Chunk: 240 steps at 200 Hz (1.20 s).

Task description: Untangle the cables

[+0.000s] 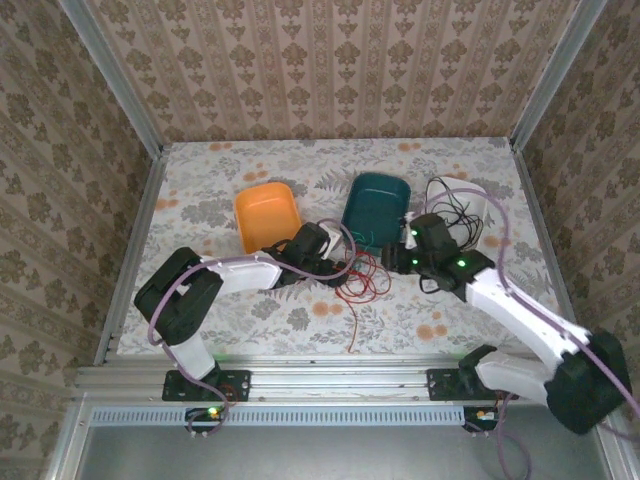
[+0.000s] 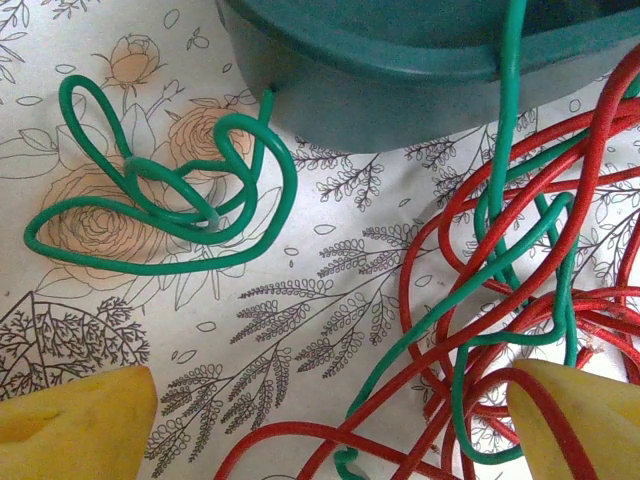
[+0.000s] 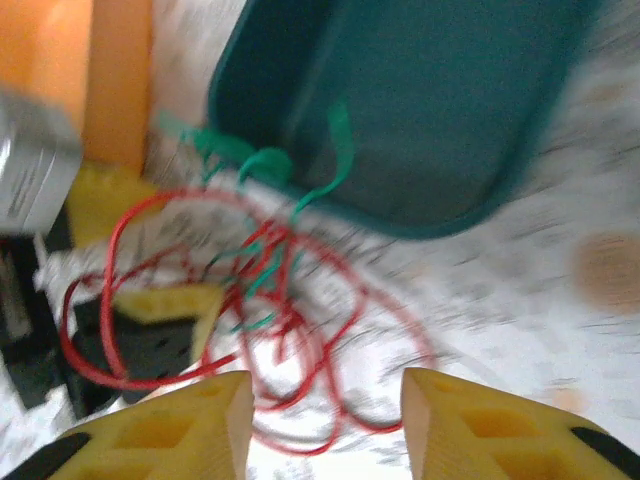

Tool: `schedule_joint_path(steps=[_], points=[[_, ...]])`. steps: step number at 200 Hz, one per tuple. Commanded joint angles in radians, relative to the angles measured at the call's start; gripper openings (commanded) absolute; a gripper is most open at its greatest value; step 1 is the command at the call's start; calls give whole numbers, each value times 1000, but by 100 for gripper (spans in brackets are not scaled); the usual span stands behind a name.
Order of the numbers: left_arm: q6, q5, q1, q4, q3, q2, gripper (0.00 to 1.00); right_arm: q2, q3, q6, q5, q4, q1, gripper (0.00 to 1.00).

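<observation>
left fingers (image 2: 75,425) spread wide, gripping nothing; red cable (image 2: 600,150) crosses the right-hand tip. Between and ahead of them, red cable and green cable (image 2: 160,265) tangled on table (image 2: 330,290); green loop ahead-left, one green strand climbs over teal tray (image 2: 400,90) rim. right fingers (image 3: 190,425) parted, holding nothing, view blurred; tangle just ahead, teal tray beyond, orange tray (image 3: 115,80) ahead-left.

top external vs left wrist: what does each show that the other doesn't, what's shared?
Top external: orange tray, white tray with black cable over it, left arm, right arm. Left wrist: close view of the green cable's loop on the table. Shared: teal tray, green cable over its rim, tangled with red cable.
</observation>
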Motion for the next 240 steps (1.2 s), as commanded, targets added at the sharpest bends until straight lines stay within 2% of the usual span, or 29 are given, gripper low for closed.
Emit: schedule_joint_path(steps=[1,24,41,71,93,163,197,240], points=[[-18,-20,7,14,-10,-27,91,112,43,-53,-170,42,22,42],[-22,-29,1,15,-12,-26,91,207,65,-58,-147,67,23,41],[-21,-33,-6,15,-10,-26,91,274,74,-44,-149,93,23,35],[-19,-30,-8,17,-4,-24,91,320,78,-33,-140,112,23,13],[-10,-35,-8,18,7,-13,91,278,85,-49,-128,73,23,0],[15,-52,-16,-14,54,83,78,-92,212,-91,-25,-154,23,0],[20,-59,-27,-16,55,103,75,-164,320,-89,46,-156,23,0],[7,-66,-28,-6,18,91,76,-210,435,-136,243,-97,23,0]])
